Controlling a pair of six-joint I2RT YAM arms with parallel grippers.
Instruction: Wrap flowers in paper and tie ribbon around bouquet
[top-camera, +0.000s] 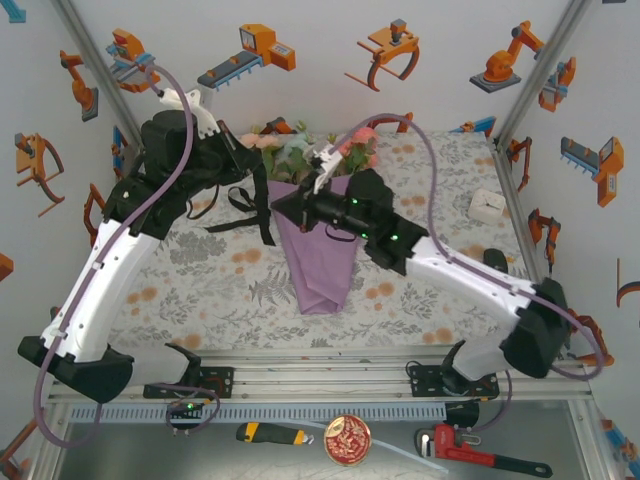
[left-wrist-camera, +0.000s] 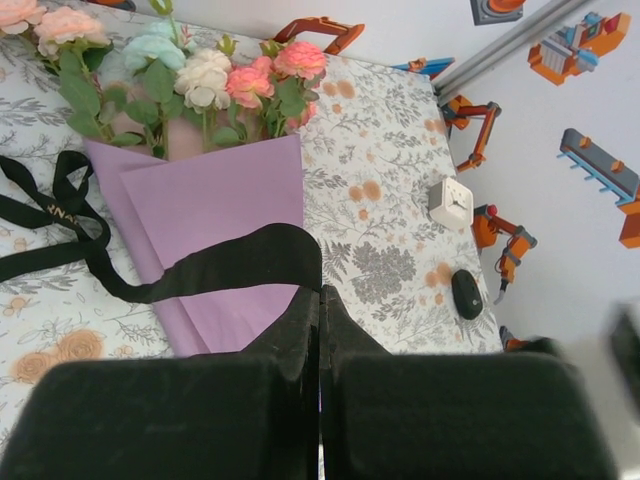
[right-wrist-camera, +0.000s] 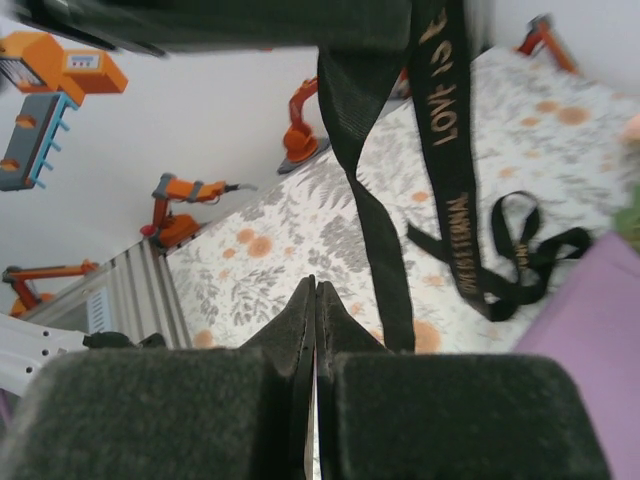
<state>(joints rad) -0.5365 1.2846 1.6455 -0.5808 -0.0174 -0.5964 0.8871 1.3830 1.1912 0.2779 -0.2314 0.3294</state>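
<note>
Meanwhile, my left hand (left-wrist-camera: 320, 292) was clenched on the black ribbon (left-wrist-camera: 225, 262), which draped across the purple paper (left-wrist-camera: 220, 190) of the bouquet (top-camera: 320, 250) lying on the counter (left-wrist-camera: 380, 200), while my right hand (right-wrist-camera: 315, 288) was clamped shut, fingers pressed together, a ribbon strand hanging just beside them.

The left arm (top-camera: 100, 275) and right arm (top-camera: 470, 280) are made of white links and black joints, each looped by a purple-grey cable (top-camera: 431, 150), with black wedge-shaped fingers (left-wrist-camera: 295, 325) and, seemingly, small green lights (top-camera: 352, 205).
</note>
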